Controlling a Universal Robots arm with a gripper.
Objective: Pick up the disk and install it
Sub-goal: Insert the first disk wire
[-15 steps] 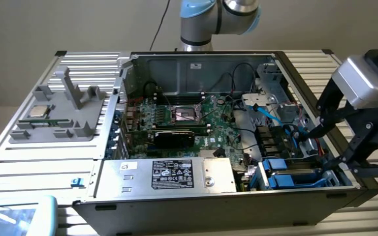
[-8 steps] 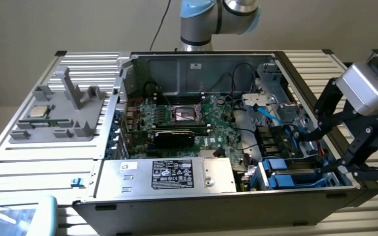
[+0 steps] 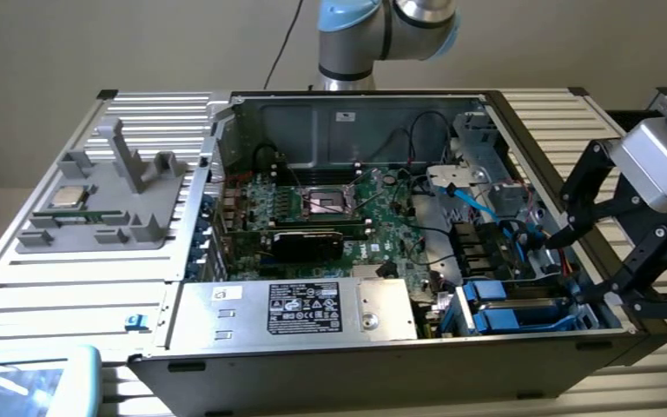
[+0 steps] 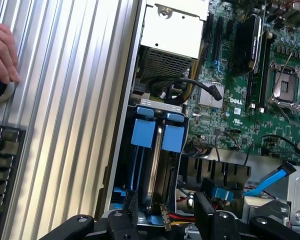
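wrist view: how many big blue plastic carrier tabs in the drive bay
2, side by side: one bright blue plastic tab nearer the ribbed silver table, the other toward the green motherboard. More may be hidden deeper in the bay.

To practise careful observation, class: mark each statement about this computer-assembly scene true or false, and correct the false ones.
1. The claw is open and holds nothing. True.
2. The computer case is closed. False: it is open, with its motherboard exposed.
3. A disk with blue tabs sits in the case's bay. True.
4. A hand rests on the motherboard. False: it is over the slatted table, outside the case.
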